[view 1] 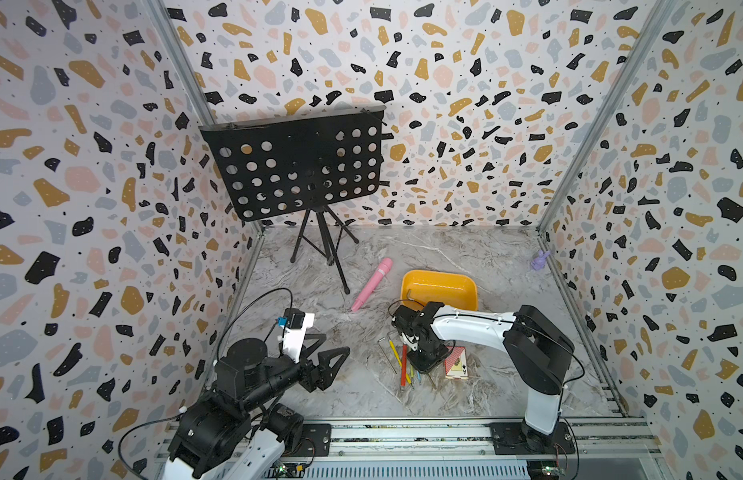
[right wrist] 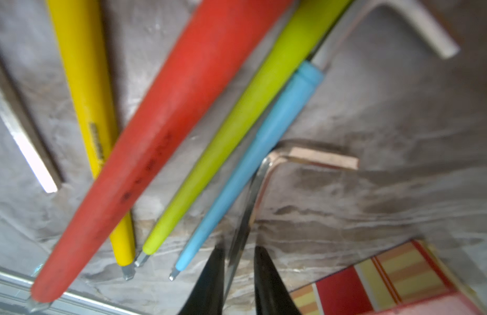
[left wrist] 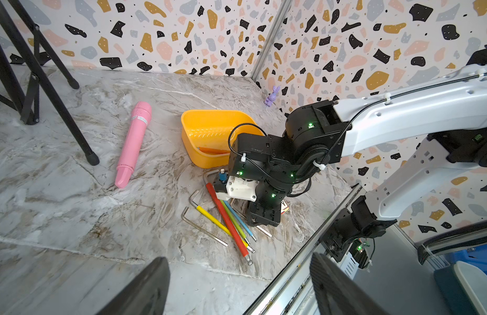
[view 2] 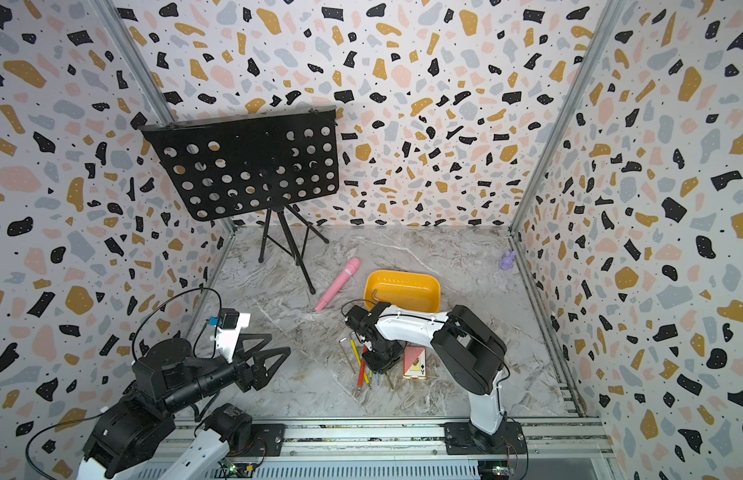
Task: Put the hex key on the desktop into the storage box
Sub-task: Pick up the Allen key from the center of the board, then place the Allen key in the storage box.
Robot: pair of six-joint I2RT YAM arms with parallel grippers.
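Several hex keys lie fanned on the marble desktop (view 1: pixel 486 257): a red-sleeved one (right wrist: pixel 166 131), a yellow (right wrist: pixel 81 81), a green (right wrist: pixel 236 114), a blue (right wrist: pixel 250 163) and bare metal ones (left wrist: pixel 202 227). My right gripper (right wrist: pixel 241 253) points down at the pile (view 1: pixel 403 365), its jaws narrow and straddling the shaft of a bare metal hex key (right wrist: pixel 253 196); a small gap shows on one side. The yellow storage box (view 1: pixel 440 278) sits just behind, with a hex key (view 1: pixel 411 296) inside. My left gripper (view 1: pixel 334 343) hangs open and empty at the front left.
A red playing-card box (view 1: pixel 457 363) lies right beside the right gripper. A pink cylinder (view 1: pixel 371 289) lies left of the storage box. A black music stand (view 1: pixel 295 166) on tripod legs stands at the back left. A purple figure (view 1: pixel 540 259) sits by the right wall.
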